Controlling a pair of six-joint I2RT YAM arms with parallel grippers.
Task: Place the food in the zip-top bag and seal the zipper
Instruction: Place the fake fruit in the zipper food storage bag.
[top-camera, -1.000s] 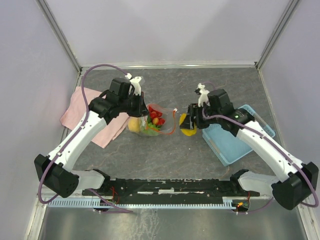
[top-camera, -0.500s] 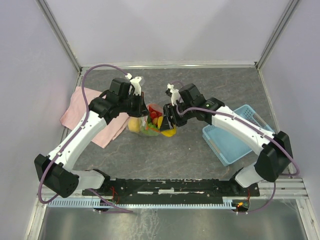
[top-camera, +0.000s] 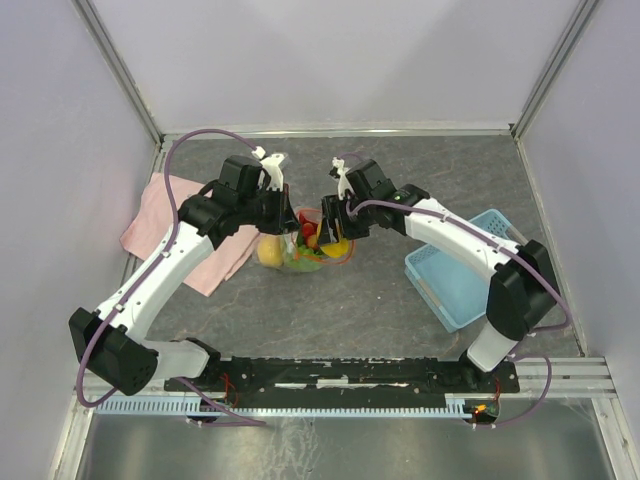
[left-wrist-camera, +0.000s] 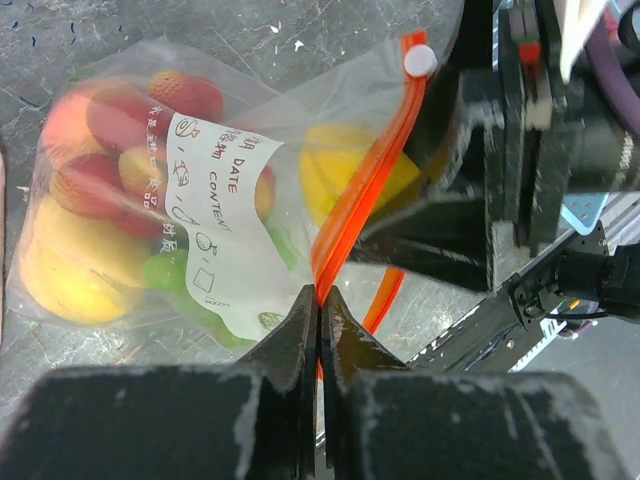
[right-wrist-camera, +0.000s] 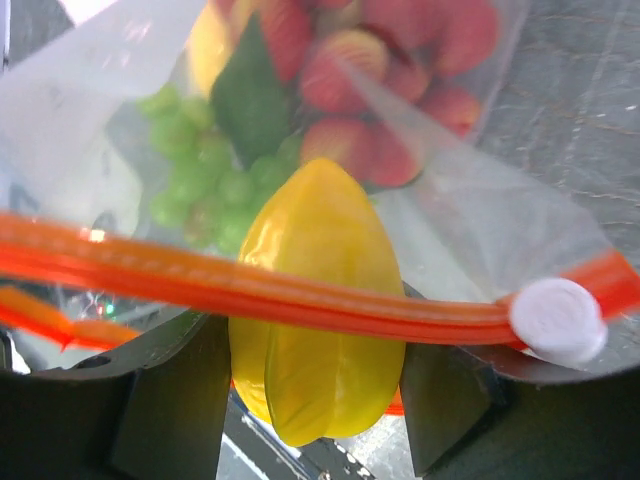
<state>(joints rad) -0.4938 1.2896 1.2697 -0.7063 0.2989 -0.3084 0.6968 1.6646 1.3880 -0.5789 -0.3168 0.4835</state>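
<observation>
The clear zip-top bag (top-camera: 300, 245) lies mid-table, filled with red, orange and green toy fruits (left-wrist-camera: 110, 160). My left gripper (left-wrist-camera: 320, 295) is shut on its orange-red zipper strip (left-wrist-camera: 365, 190), holding the mouth up. My right gripper (right-wrist-camera: 315, 375) is shut on a yellow ridged toy fruit (right-wrist-camera: 315, 320), pushed into the bag's mouth between the two zipper strips (right-wrist-camera: 260, 290). The white slider (right-wrist-camera: 556, 320) sits at the strip's end. In the top view the right gripper (top-camera: 335, 240) is at the bag's right edge, the left gripper (top-camera: 285, 213) just left of it.
A pink cloth (top-camera: 165, 225) lies left of the bag under the left arm. A light-blue basket (top-camera: 465, 275) stands at the right. Grey walls enclose the table.
My right gripper has carried the yellow fruit leftward from beside the basket into the bag's mouth. The left gripper has held the zipper still.
</observation>
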